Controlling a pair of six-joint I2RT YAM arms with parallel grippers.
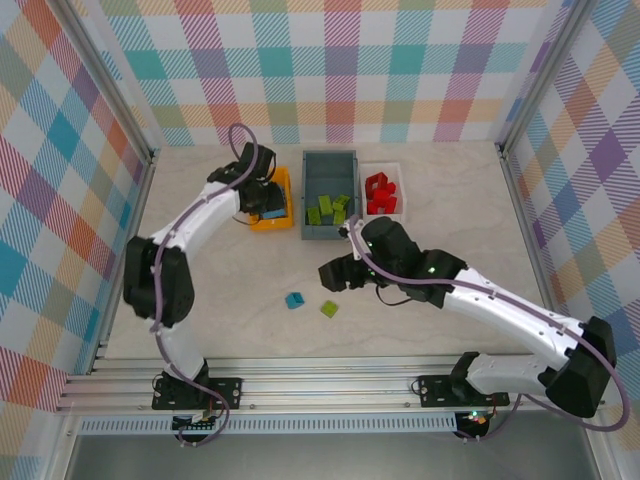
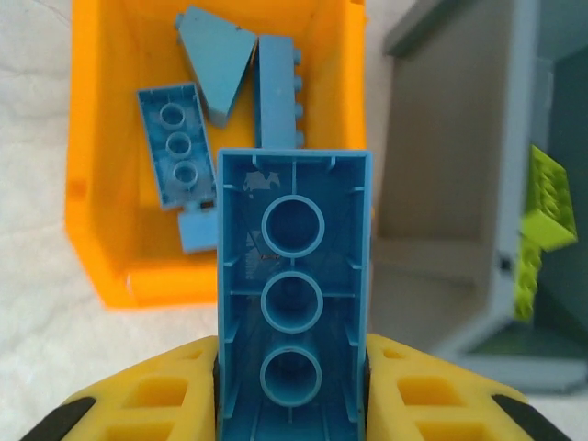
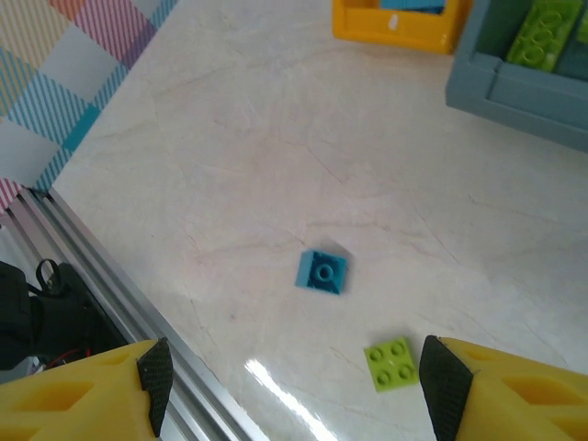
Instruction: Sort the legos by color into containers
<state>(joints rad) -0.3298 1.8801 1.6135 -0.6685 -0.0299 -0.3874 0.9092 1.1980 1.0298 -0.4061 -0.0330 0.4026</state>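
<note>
My left gripper (image 2: 292,386) is shut on a long blue brick (image 2: 292,294), underside up, held just above the near rim of the orange-yellow bin (image 2: 92,220) (image 1: 272,212). Several blue bricks (image 2: 175,147) lie inside that bin. The grey-blue bin (image 1: 328,196) (image 2: 450,211) holds lime green bricks (image 1: 328,210) (image 2: 547,216), and the white tray (image 1: 381,190) holds red bricks (image 1: 380,194). My right gripper (image 3: 294,386) (image 1: 335,274) hangs open over the table, above a small blue brick (image 3: 322,272) (image 1: 294,300) and a lime green square brick (image 3: 391,363) (image 1: 329,309).
Aluminium rails (image 1: 320,378) run along the table's near edge, seen also at the lower left of the right wrist view as a rail (image 3: 119,294). Checked walls (image 1: 60,200) close in the sides and back. Bare tabletop (image 1: 460,210) lies right of the white tray.
</note>
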